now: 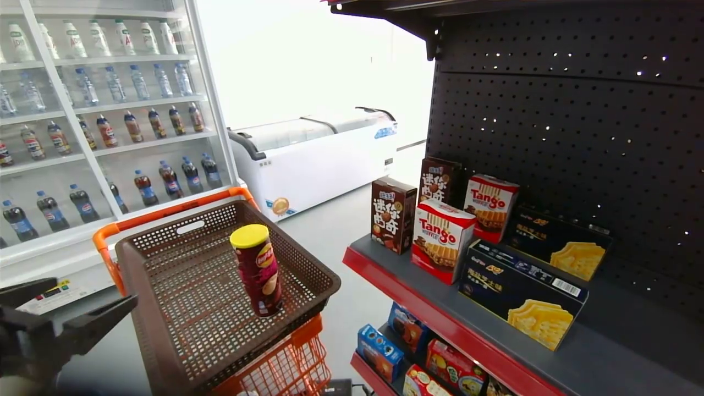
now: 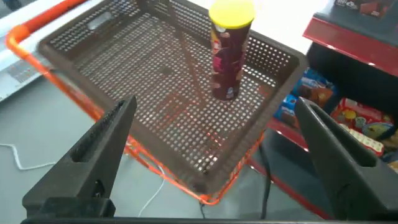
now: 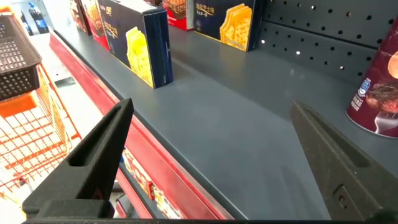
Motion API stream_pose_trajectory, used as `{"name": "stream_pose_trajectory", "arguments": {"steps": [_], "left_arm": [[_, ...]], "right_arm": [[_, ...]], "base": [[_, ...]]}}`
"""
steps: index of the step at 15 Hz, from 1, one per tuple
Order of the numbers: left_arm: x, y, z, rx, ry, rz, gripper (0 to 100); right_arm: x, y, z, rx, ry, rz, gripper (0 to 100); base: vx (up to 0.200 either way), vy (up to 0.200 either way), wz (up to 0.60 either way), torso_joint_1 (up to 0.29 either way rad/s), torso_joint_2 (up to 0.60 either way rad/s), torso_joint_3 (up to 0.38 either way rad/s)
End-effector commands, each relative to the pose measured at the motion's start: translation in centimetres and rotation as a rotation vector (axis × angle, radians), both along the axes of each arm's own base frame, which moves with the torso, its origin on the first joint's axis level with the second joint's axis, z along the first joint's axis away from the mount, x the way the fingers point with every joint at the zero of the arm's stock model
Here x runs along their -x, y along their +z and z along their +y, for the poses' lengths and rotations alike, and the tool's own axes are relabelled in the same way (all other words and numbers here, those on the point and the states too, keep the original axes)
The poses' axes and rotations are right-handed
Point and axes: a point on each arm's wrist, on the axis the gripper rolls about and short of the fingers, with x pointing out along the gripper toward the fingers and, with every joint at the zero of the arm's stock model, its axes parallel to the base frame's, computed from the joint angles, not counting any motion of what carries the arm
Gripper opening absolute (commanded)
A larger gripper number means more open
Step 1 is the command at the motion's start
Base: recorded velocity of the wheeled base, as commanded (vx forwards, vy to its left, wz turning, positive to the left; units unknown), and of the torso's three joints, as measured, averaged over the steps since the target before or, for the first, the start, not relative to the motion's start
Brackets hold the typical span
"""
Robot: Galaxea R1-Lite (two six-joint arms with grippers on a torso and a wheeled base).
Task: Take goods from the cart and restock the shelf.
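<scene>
Here, grey shelf (image 1: 632,341), white freezer (image 1: 319,159) beyond

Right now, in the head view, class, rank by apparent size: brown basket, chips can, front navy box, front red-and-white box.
Brown basket; front navy box; then chips can and front red-and-white box, too alike to rank.

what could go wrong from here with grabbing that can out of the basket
1. The can stands tall and alone in the mesh basket; a glancing touch from the open left gripper could tip it and let it roll.
2. The basket rim lies between that gripper and the can; catching it might shove the cart.
3. On the shelf, the blue box stands near the front edge and could get knocked off.
</scene>
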Motion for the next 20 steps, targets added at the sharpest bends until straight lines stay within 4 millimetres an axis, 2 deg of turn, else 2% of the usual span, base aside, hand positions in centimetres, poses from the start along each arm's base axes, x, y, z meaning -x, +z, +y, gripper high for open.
{"name": "stream_pose_trajectory", "arguments": {"steps": [1, 4, 5, 6, 7, 11, 15, 20], "left_arm": [[-7.0, -2.7, -1.0, 0.022, -0.130, 0.150, 100], [-9.9, -4.3, -1.5, 0.016, -0.152, 0.159, 100], [-10.3, -4.6, -1.6, 0.016, -0.152, 0.157, 100], [-11.7, -5.5, -1.7, 0.015, -0.154, 0.145, 100], [-12.1, -5.8, -1.8, 0.015, -0.155, 0.145, 100], [-15.7, -9.2, -2.5, 0.011, -0.172, 0.123, 100], [-17.7, -11.9, -3.1, 0.009, -0.184, 0.134, 100], [-19.2, -14.4, -4.1, 0.008, -0.212, 0.116, 100]], "right_arm": [[0.0, 0.0, 0.0, 0.001, 0.000, 0.000, 100], [0.0, 0.0, 0.0, -0.001, 0.000, 0.000, 100], [0.0, 0.0, 0.0, 0.001, 0.000, 0.000, 100], [0.0, 0.0, 0.0, 0.001, 0.000, 0.000, 100], [0.0, 0.0, 0.0, 0.001, 0.000, 0.000, 100], [0.0, 0.0, 0.0, 0.001, 0.000, 0.000, 100], [0.0, 0.0, 0.0, 0.001, 0.000, 0.000, 100], [0.0, 0.0, 0.0, 0.001, 0.000, 0.000, 100]], "base": [[0.000, 0.000, 0.00, 0.000, 0.00, 0.000], [0.000, 0.000, 0.00, 0.000, 0.00, 0.000], [0.000, 0.000, 0.00, 0.000, 0.00, 0.000], [0.000, 0.000, 0.00, 0.000, 0.00, 0.000], [0.000, 0.000, 0.00, 0.000, 0.00, 0.000], [0.000, 0.000, 0.00, 0.000, 0.00, 0.000], [0.000, 0.000, 0.00, 0.000, 0.00, 0.000], [0.000, 0.000, 0.00, 0.000, 0.00, 0.000]]}}
